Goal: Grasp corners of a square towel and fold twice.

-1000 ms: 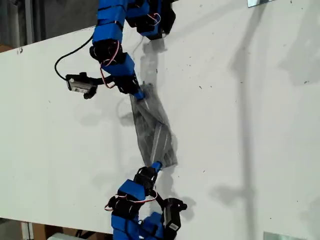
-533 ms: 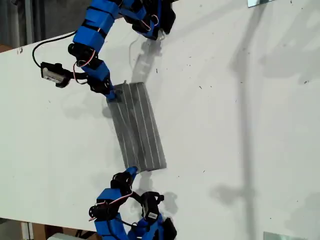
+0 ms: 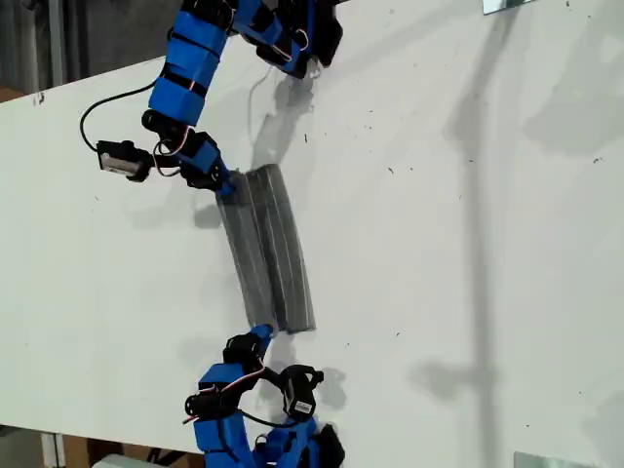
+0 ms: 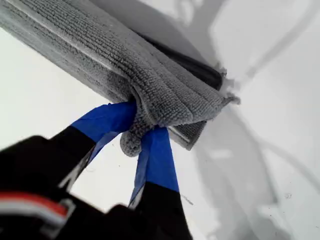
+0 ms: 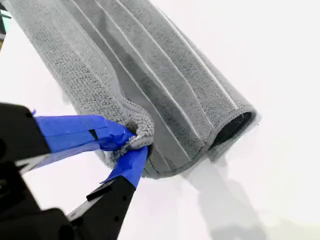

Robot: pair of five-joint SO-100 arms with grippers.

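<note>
Towel (image 3: pixel 268 249) lies as a long folded strip on the table (image 3: pixel 468 195) in the exterior view, while wrist views show my first gripper (image 4: pixel 142 131) and my second gripper (image 5: pixel 134 145) each pinching a corner, apparently mid-fold, needing matched travel next.

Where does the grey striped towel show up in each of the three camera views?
Exterior view: the towel lies as a long folded strip mid-table, between the two arms.
First wrist view: towel fills the upper part, a corner pinched by blue fingers.
Second wrist view: towel runs diagonally.
Shared landmark: its pale stripes.
</note>
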